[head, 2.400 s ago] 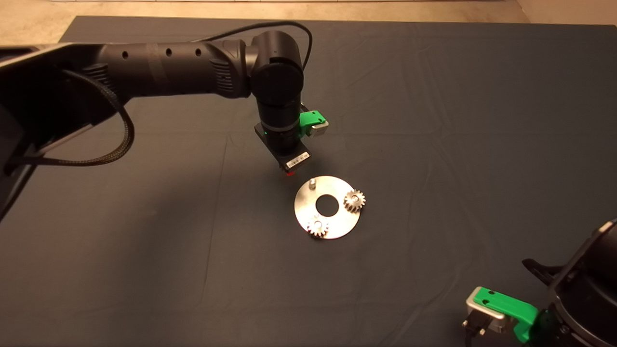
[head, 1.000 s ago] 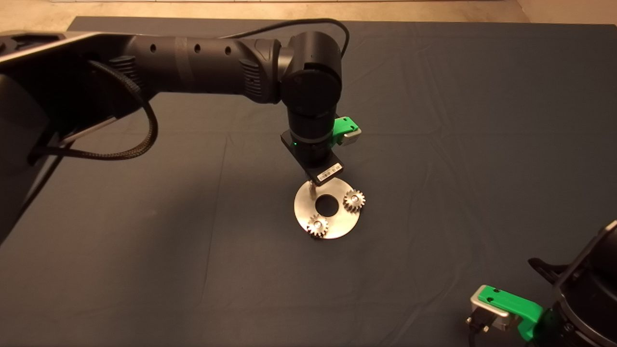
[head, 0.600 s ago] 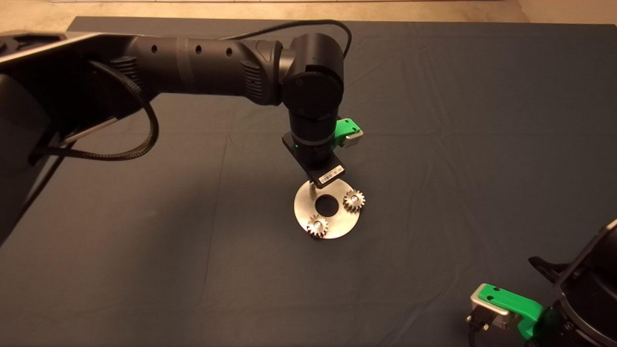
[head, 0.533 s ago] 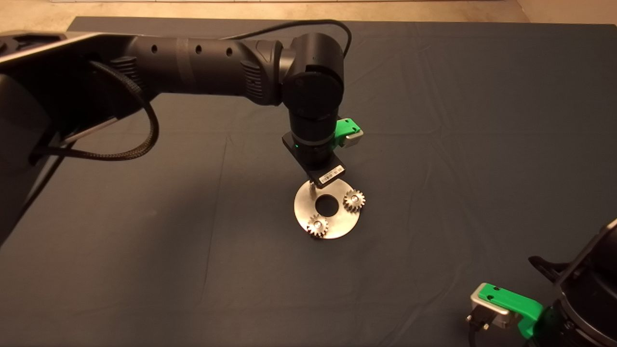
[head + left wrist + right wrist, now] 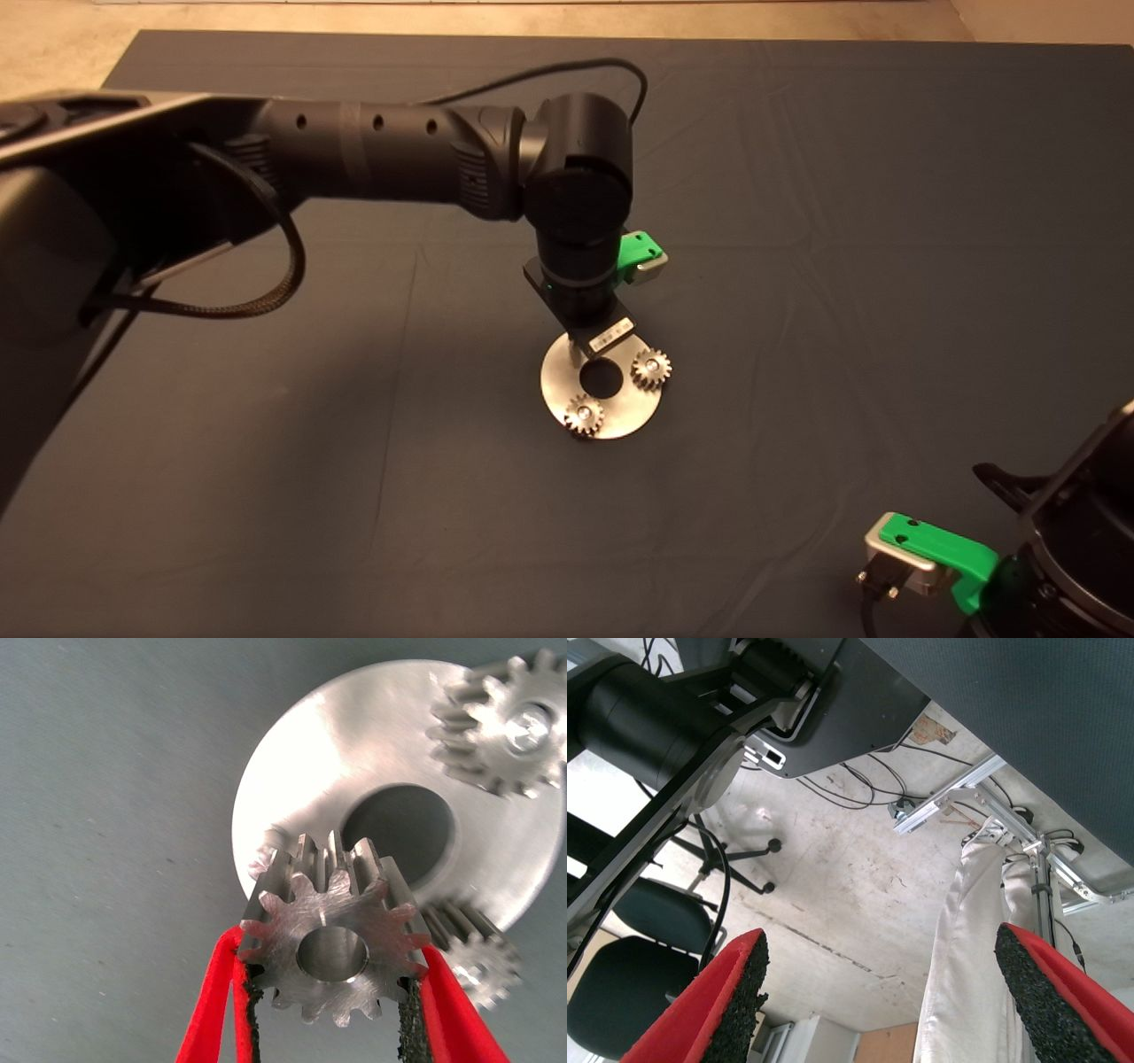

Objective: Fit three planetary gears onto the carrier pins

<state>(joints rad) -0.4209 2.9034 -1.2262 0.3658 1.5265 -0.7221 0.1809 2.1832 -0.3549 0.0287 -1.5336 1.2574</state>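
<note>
Two planetary gears (image 5: 652, 369) sit on carrier pins beside the left claw (image 5: 330, 992) | third gear (image 5: 332, 930) pinched in that claw over the disc (image 5: 558, 390), lower than 0.5 s ago | right claw (image 5: 881, 992) parked, spread wide, off the tabletop (image 5: 797, 221) edge

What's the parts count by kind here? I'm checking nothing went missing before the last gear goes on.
Gears: 3 (two on pins, one held in the left gripper)
Disc: 1
Bare pin: 1
Total: 5
</note>
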